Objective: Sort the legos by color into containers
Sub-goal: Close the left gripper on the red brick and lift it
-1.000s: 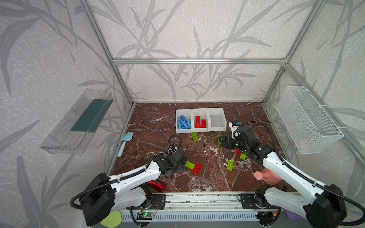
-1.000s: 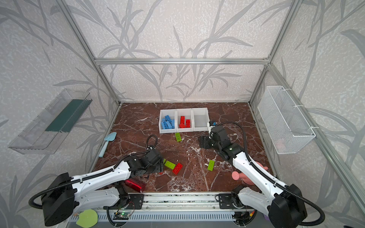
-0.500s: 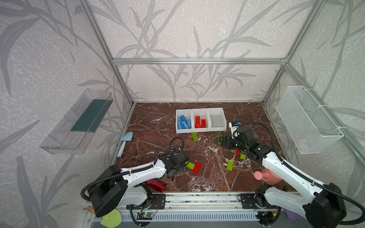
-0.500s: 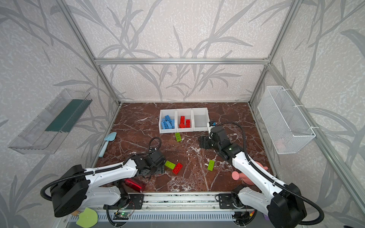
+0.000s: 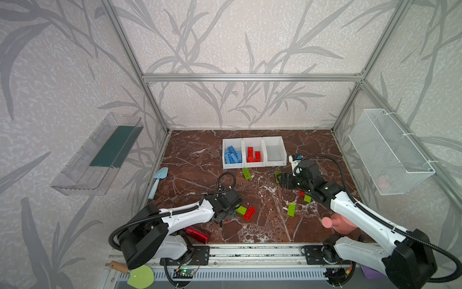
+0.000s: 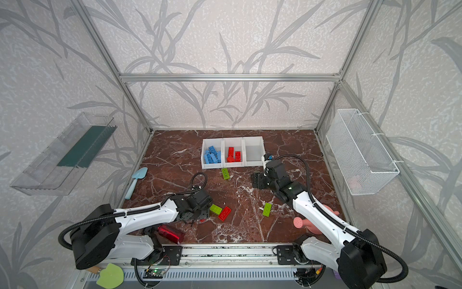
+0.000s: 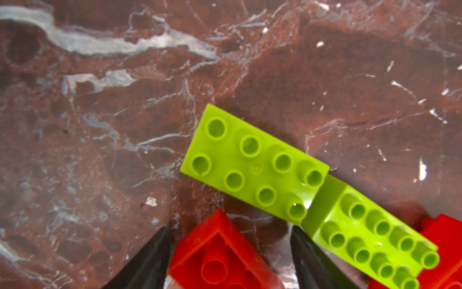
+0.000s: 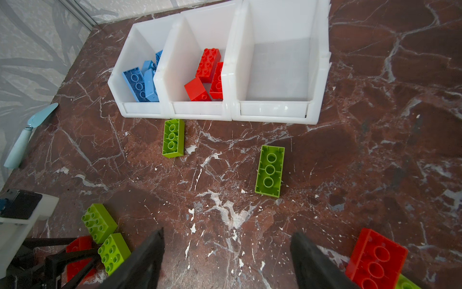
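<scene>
Blue studded plastic bricks (image 5: 232, 156) and red bricks (image 5: 253, 155) are contained in separate white plastic bins (image 5: 275, 163). Lime-green bricks (image 5: 291, 209) are scattered on the marble desk (image 5: 197, 155). An upturned red brick (image 7: 220, 260) is straddled by the parted left end effector (image 7: 230, 227). The right end effector (image 8: 227, 230) is likewise parted.

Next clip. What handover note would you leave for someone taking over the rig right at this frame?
Left gripper: open, straddling an upturned red brick, not yet clamped.
Right gripper: open, empty, above the floor.
Done: blue bricks in the left bin, some red bricks in the middle bin.
Left: right bin empty; every green brick and a few more reds lie loose on the floor.
</scene>
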